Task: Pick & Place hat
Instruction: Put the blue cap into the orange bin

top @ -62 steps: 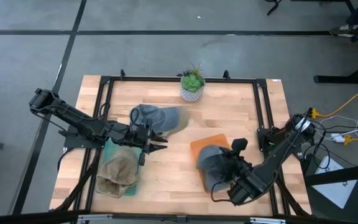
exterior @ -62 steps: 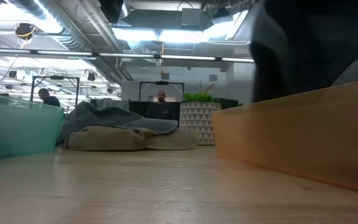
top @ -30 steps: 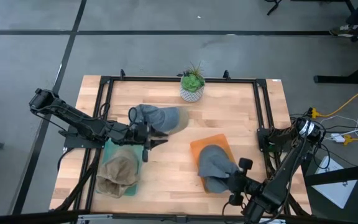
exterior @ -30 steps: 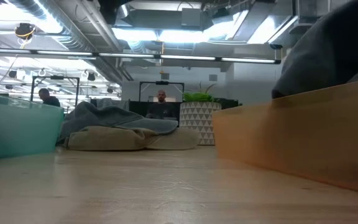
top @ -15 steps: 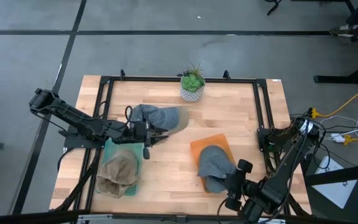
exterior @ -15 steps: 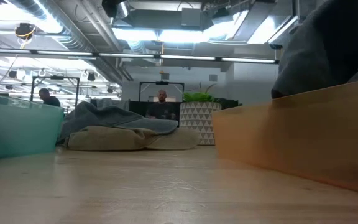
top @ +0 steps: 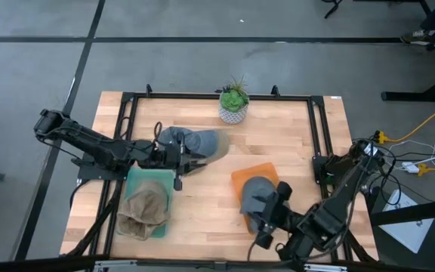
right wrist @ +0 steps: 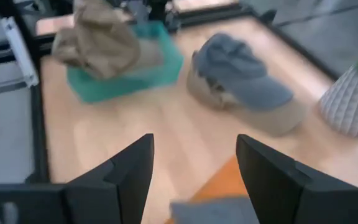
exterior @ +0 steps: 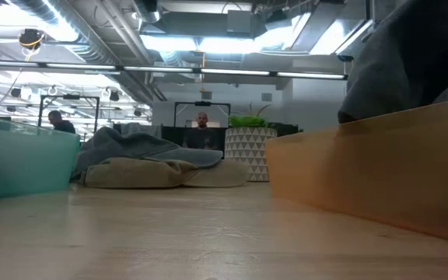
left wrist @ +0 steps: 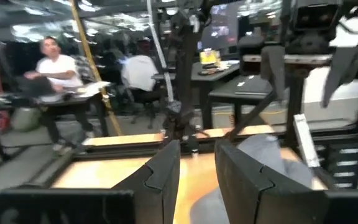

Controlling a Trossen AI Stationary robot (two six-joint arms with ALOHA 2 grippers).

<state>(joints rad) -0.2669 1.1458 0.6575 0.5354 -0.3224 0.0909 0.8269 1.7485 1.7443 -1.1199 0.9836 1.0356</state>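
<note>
The pale wooden plank worktop (top: 217, 162) carries a flat orange rectangular tray (top: 249, 177), and on it lies a soft, crumpled grey fabric hat (top: 257, 198) — a rounded slouching mound spilling over the tray's near edge, its long axis running roughly from the tray toward the worktop's front edge. Just beside the hat's front end, the right gripper (top: 272, 221) hangs with its two dark fingers spread wide, released and apart from the cloth. Left of the orange tray and toward the rear sits a second cap with a grey crown and tan brim (top: 191, 143), its brim pointing toward the white patterned pot with a green spiky plant (top: 234, 104) at the rear edge. The left gripper (top: 183, 160) hovers well above that cap's crown, part open and holding nothing. Farther left of the orange tray, a translucent teal plastic bin (top: 140, 177) holds a floppy, wrinkled beige hat (top: 143, 210).
</note>
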